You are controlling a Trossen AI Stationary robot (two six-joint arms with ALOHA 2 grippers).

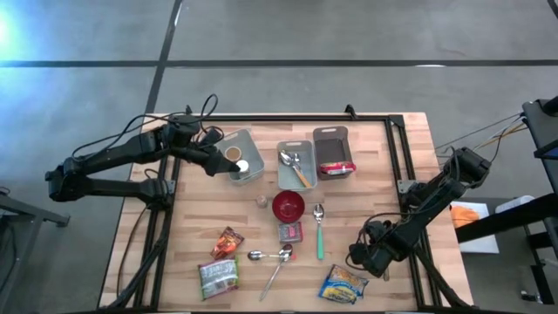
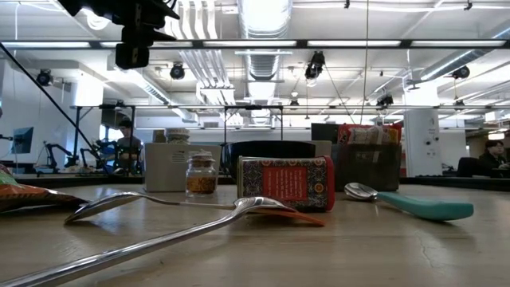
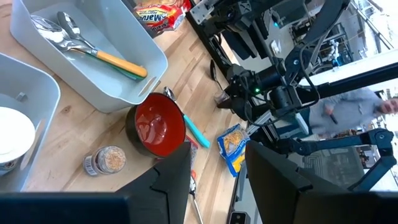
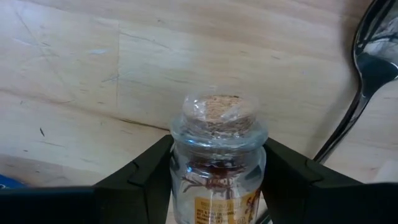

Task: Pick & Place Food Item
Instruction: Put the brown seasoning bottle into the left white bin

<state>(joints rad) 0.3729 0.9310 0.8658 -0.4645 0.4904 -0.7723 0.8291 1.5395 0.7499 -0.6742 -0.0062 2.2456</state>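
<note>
Wood of the table (image 1: 384, 174) lies bare on the right side, between the dark bin (image 1: 331, 133) and the right arm, so most of the open room is there. The right gripper (image 4: 217, 149) is low over the front right part of the table, near the right edge and its black frame rail. In the right wrist view its two fingers (image 4: 146, 171) lie against both sides of a glass jar (image 4: 217, 134) with a cork stopper, so it has a grip on the jar. The jar stands upright over the wood, with a metal spoon (image 4: 367, 68) just beside it. I cannot tell if its bottom touches the table. A yellow packet (image 1: 343, 283) lies near this gripper, close to the front edge.

The left gripper (image 1: 234, 167) is over the near rim of the grey bin (image 1: 253, 139) at the back left. Its fingers stand partly apart and have nothing between them.

The middle of the table is more crowded. A red bowl (image 1: 289, 206) sits just in front of the middle bin (image 1: 281, 148), which holds spoons. A small spice jar (image 1: 261, 201) is beside the bowl, and a green-handled spoon (image 1: 319, 235) lies on its other side.
</note>
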